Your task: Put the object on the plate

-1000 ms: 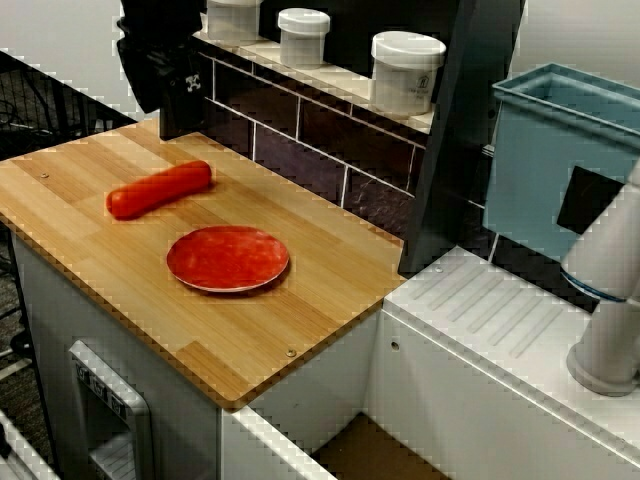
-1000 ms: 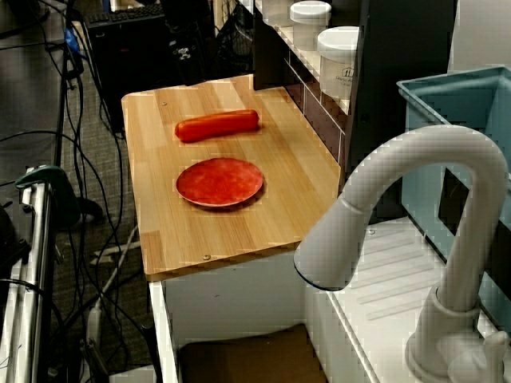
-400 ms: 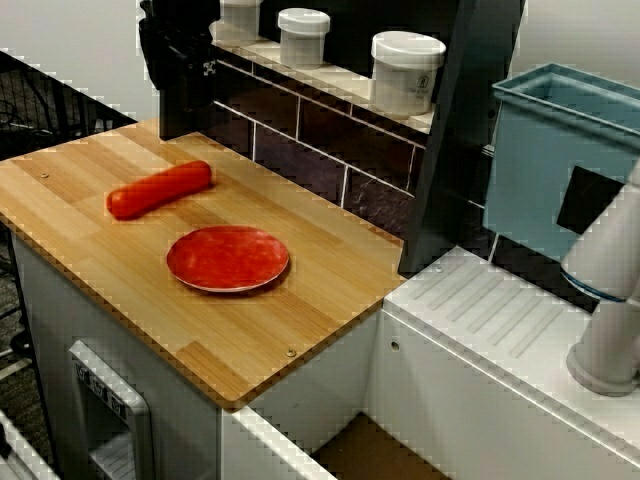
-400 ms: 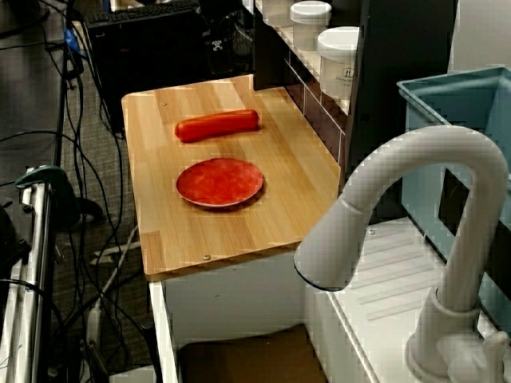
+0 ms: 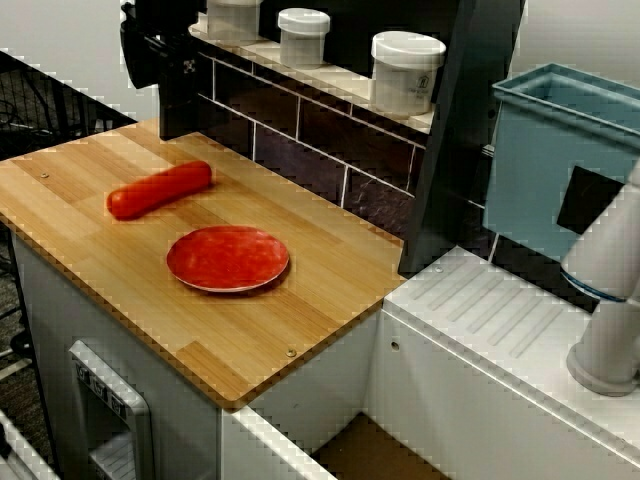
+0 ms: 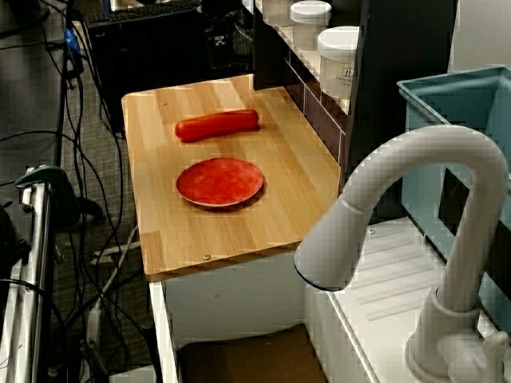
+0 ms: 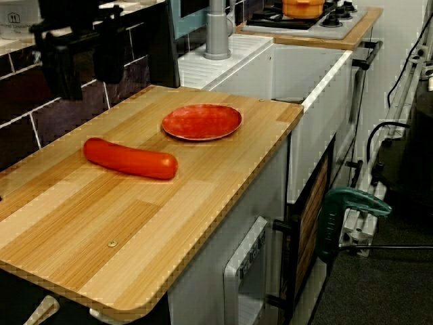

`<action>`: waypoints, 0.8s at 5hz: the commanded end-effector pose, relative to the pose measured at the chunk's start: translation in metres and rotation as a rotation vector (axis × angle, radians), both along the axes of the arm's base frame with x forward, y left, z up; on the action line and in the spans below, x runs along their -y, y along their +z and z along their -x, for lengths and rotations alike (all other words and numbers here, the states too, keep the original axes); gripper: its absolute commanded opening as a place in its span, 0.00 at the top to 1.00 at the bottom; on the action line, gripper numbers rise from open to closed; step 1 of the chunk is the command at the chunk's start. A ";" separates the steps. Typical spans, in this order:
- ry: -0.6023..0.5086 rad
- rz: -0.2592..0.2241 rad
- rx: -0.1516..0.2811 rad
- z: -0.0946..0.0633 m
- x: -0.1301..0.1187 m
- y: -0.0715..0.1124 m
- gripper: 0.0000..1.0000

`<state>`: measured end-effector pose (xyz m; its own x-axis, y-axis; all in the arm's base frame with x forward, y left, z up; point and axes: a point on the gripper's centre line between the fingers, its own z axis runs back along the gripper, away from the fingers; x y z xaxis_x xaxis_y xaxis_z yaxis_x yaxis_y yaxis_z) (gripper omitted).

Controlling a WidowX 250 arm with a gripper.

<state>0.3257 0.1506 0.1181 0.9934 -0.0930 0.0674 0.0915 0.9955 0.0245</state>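
The object, a smooth red-orange cylinder (image 5: 160,189), lies on its side on the wooden counter, toward the back left; it also shows in the other views (image 6: 217,125) (image 7: 130,158). The plate (image 5: 228,258) is flat, round and red-orange, and sits bare a little in front of and to the right of the object, apart from it (image 6: 219,181) (image 7: 201,121). My black gripper (image 7: 81,64) hangs above the counter's back edge, behind the object and clear of it. Its two fingers stand apart with nothing between them. In the other views it is a dark shape (image 5: 155,55) (image 6: 219,36).
White lidded jars (image 5: 405,72) stand on the shelf above the dark tiled backsplash. A blue bin (image 5: 560,150) and a white faucet (image 6: 399,199) are by the sink at the right. A stove with an orange pot (image 7: 304,7) lies beyond. Cables hang left of the counter (image 6: 88,159).
The gripper shifted right near the shelf, then back left a little. The object and the plate have not moved.
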 end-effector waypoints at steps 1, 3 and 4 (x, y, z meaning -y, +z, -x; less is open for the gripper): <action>0.055 0.025 -0.001 0.010 0.003 -0.015 0.00; 0.118 0.053 0.014 0.014 0.020 -0.033 0.00; 0.118 0.031 0.013 0.011 0.021 -0.042 0.00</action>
<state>0.3129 0.1272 0.0585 0.9993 0.0185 0.0328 -0.0176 0.9995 -0.0268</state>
